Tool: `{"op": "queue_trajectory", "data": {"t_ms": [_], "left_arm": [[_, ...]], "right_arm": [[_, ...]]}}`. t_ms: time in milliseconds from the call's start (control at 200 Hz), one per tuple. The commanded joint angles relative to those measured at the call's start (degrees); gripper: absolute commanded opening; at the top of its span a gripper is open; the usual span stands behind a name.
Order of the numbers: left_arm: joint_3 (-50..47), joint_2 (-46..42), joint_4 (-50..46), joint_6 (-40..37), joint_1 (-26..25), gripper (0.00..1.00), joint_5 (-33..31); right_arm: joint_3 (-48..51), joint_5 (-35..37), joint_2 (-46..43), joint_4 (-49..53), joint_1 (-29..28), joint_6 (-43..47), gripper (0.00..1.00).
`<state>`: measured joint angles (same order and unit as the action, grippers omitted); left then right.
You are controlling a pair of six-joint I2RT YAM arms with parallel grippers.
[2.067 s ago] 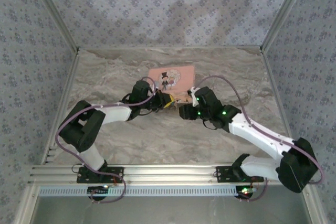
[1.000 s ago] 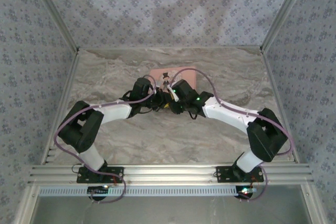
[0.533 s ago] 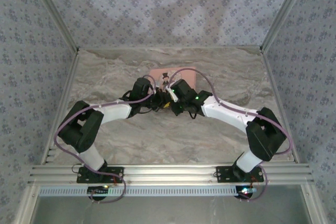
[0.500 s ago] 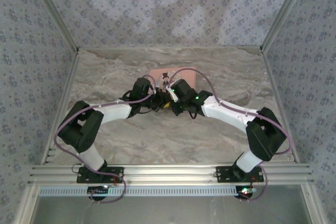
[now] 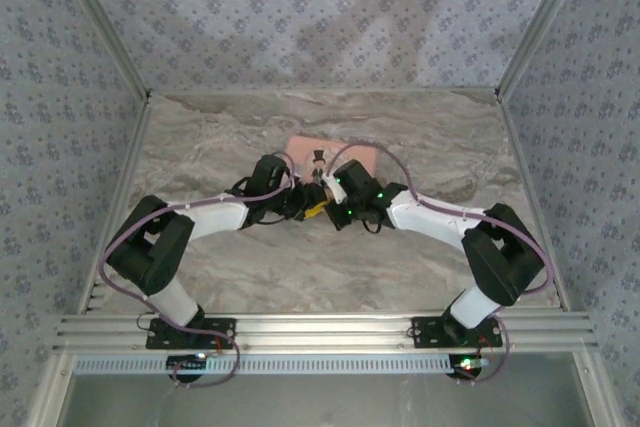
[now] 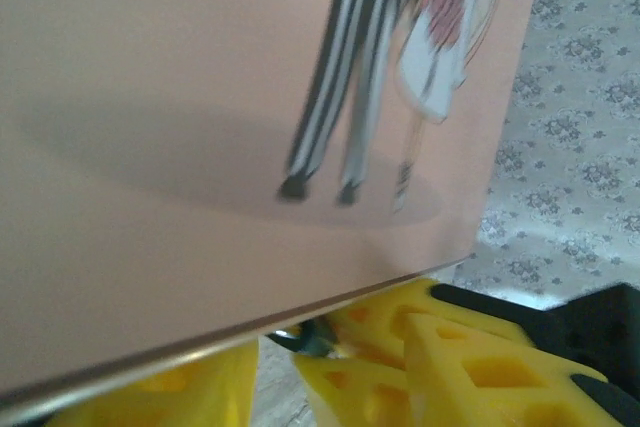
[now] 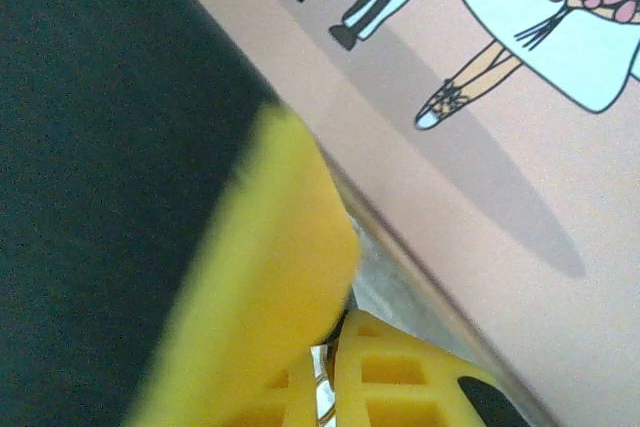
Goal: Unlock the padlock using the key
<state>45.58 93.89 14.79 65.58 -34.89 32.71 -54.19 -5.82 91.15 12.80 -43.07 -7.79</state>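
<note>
- Top view: the pink tin [image 5: 345, 150] lies on the marbled table [image 5: 220, 257] just above the frame's centre. Patterned walls [image 5: 320, 17] close the back and sides, and a metal rail [image 5: 320, 327] crosses the bottom.
- The left gripper [image 5: 306, 207] and right gripper [image 5: 328, 209] meet nose to nose at the tin's lower edge, with a speck of yellow between them. Their black heads and a purple cable [image 5: 362, 152] cover that spot and part of the tin, so neither claw's stance can be read here.
- Left wrist view: the tin's lid fills the upper left, blurred, its cartoon figures cut off at the top. Yellow pads [image 6: 480, 372] line the bottom edge, and I cannot tell which belong to which claw, or whether the left claw is apart or together.
- At bottom centre, between the pads and under the tin's edge, sits a small dark bluish piece that looks like the padlock [image 6: 305, 340], mostly hidden.
- Right wrist view: the right gripper [image 7: 335, 332] has its fingers [image 7: 270, 277] closed together, the left gripper a big blurred yellow and dark mass at left.
- A thin metal loop [image 7: 322, 392] peeks out at their seam, at the bottom edge. Whether it belongs to the key or the lock I cannot tell. The tin fills the upper right.
</note>
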Motion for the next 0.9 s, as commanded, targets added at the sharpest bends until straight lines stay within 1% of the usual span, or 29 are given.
{"op": "queue_trajectory", "data": {"t_ms": [0,160,375,470,620,790,899], "left_arm": [[-1.4,-2.5,0.8,-0.7,0.1,0.42,-1.1],[-3.3,-3.7,0.4,-0.8,0.1,0.42,-2.8],[-3.6,-6.0,-3.3,-2.5,0.6,0.42,-5.4],[-3.6,-5.9,-3.0,-2.3,0.7,0.39,-5.3],[-2.1,-3.7,-1.4,-1.3,0.1,0.3,-3.4],[-1.2,-1.7,-2.7,-1.3,-1.1,0.3,-3.8],[-0.8,-1.3,-5.2,-1.2,-1.2,0.29,-4.7]], "right_arm": [[2.4,-4.0,1.9,-2.1,-0.4,-3.4,0.0],[3.9,-5.2,3.4,-3.4,-0.5,-3.7,0.0],[4.8,-7.3,1.9,-3.6,-1.1,-3.0,0.0],[5.1,-5.4,1.1,-3.4,-1.7,-3.1,0.0],[5.2,-3.3,0.0,-3.9,-3.2,-3.7,0.0],[4.9,-1.0,-0.2,-4.3,-4.1,-4.3,0.0],[4.4,0.6,-0.3,-3.8,-4.8,-4.1,0.0]]}}
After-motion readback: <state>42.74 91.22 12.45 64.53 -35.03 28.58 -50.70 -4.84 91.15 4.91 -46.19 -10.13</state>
